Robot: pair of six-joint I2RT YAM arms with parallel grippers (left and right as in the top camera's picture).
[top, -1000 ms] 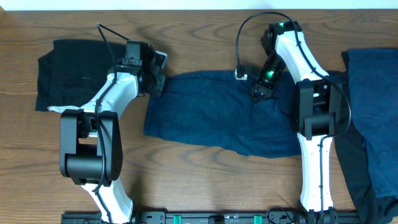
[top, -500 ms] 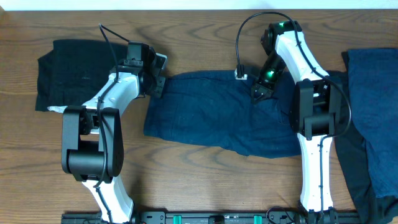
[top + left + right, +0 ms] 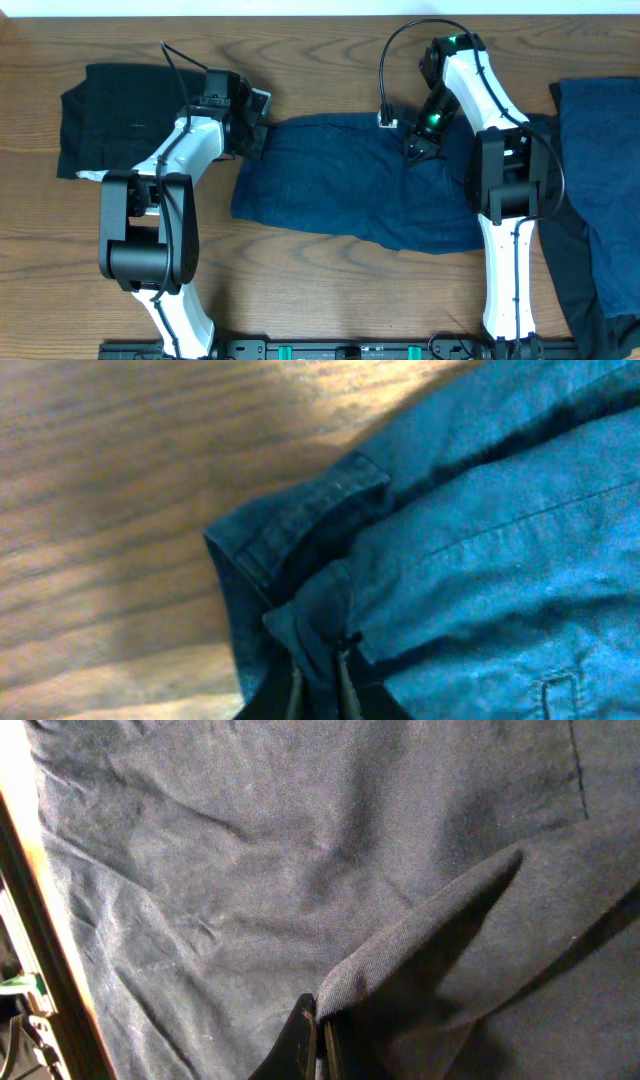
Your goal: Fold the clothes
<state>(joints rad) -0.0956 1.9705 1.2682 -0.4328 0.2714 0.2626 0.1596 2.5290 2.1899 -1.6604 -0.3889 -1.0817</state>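
The clothes in play are a dark navy garment (image 3: 340,190) spread flat mid-table, waistband corner toward the left. My left gripper (image 3: 252,136) sits at its upper left corner. In the left wrist view that gripper (image 3: 320,664) is shut on a pinched fold of the navy cloth (image 3: 470,530) beside the stitched waistband (image 3: 300,520). My right gripper (image 3: 416,150) rests on the garment's upper right part. The right wrist view shows it (image 3: 321,1020) shut on a raised fold of the same cloth (image 3: 230,870).
A folded black garment (image 3: 115,115) with a white tag (image 3: 88,175) lies at the far left. More navy cloth (image 3: 600,170) over black cloth (image 3: 565,270) is piled at the right edge. Bare wood table (image 3: 300,290) runs along the front.
The left gripper's jaws have closed on the navy garment's corner. Neither arm has shifted noticeably, and the right gripper keeps its hold.
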